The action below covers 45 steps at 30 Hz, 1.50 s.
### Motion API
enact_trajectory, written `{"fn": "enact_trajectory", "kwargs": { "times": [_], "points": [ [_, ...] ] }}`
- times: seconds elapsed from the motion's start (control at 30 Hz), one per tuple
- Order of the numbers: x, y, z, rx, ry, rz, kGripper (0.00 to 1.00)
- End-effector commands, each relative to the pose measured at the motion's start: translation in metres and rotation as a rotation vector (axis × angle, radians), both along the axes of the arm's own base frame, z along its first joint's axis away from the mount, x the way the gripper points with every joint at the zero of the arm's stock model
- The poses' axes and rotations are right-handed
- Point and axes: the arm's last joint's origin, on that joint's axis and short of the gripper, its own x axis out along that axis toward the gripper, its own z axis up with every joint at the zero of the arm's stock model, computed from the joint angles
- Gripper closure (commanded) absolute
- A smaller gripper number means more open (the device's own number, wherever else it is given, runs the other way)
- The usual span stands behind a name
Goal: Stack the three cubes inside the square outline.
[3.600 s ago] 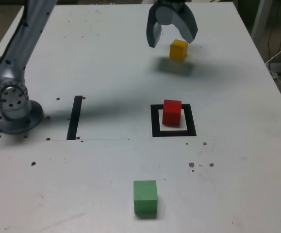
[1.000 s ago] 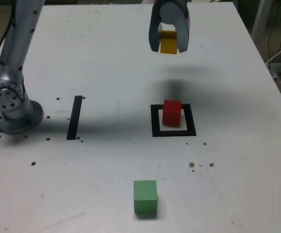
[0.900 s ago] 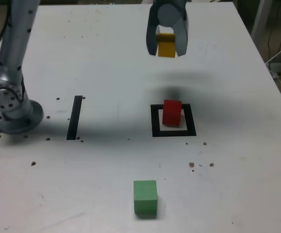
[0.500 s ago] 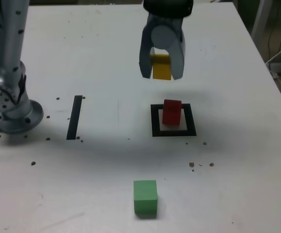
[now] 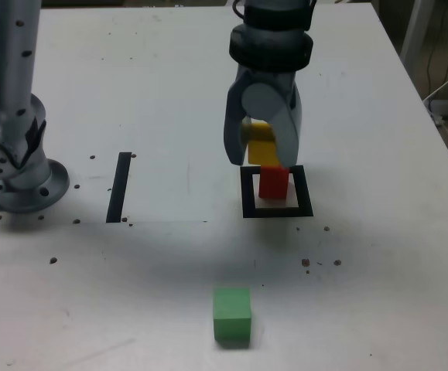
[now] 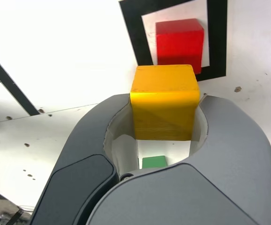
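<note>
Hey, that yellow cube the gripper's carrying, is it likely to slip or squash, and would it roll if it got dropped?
The yellow cube looks rigid: its edges stay crisp between the gripper's jaws, so squashing seems unlikely. Its faces look smooth, perhaps painted wood, so some slipping is possible. Flat sides suggest it would tumble briefly and settle, not roll, though it might bounce off the red cube.

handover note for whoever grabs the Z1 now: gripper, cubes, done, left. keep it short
Gripper: shut on the yellow cube, held in the air just above the red cube; not yet set down.
Red cube: inside the square outline, flat on the table.
Green cube: loose on the table, near the front edge in the exterior view, untouched.
Done: red placed, yellow picked up and brought over the outline.
Left: lower and release yellow on red, then fetch green and stack it on top.
</note>
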Motion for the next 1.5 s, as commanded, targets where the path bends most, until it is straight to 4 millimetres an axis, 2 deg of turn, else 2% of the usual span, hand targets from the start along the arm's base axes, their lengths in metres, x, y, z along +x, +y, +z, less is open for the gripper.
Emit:
{"fn": "enact_trajectory", "kwargs": {
  "times": [0.0,0.43,0.93,1.0,1.07,1.2,1.27,1.33,1.47],
  "points": [
    [0.002,-0.002,-0.004,-0.001,0.002,-0.001,0.71],
    [0.011,-0.002,-0.022,0.013,0.009,-0.003,0.71],
    [0.017,0.005,-0.03,0.035,-0.001,0.011,0.7],
    [0.017,0.005,-0.031,0.037,-0.001,0.011,0.65],
    [0.017,0.006,-0.033,0.039,0.001,0.011,0.55],
    [0.016,0.006,-0.035,0.039,0.004,0.011,0.23],
    [0.016,0.007,-0.036,0.039,0.003,0.011,0.11],
    [0.016,0.007,-0.036,0.039,0.001,0.011,0.05],
    [0.013,0.007,-0.033,0.043,-0.006,0.012,0.01]
  ]
}}
